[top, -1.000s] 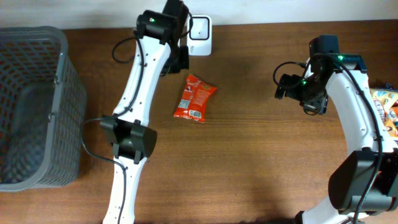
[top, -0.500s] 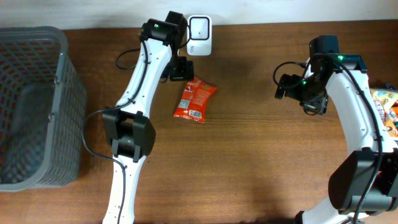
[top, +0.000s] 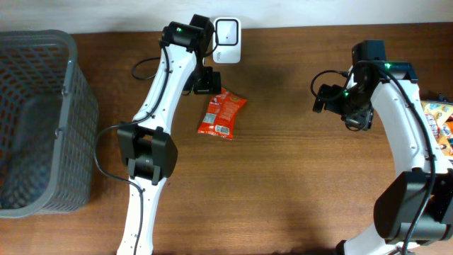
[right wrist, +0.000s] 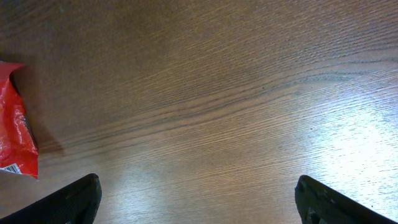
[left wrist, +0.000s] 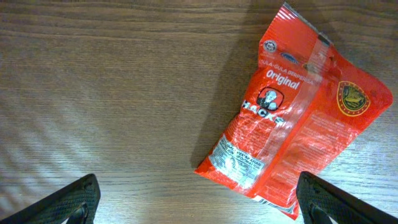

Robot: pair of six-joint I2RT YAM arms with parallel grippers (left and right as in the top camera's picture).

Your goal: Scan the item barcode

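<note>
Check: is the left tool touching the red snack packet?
Cannot tell. In the left wrist view one fingertip of the left tool overlaps the red snack packet at its edge, with no height cue; overhead, the arm covers that spot.

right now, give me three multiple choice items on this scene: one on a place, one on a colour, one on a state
1. Where is the packet?
A. flat on the table, near the scanner
B. on top of the scanner
C. hanging off the table edge

2. What is the packet's main colour?
A. blue
B. green
C. red

3. The left claw is:
A. shut on the packet
B. open, holding nothing
C. shut, empty

Answers:
1 A: the overhead view shows it lying on the wood just below the scanner.
2 C: the wrapper is red in the overhead and left wrist views.
3 B: the left wrist view shows the fingertips wide apart and the packet lying free.
</note>
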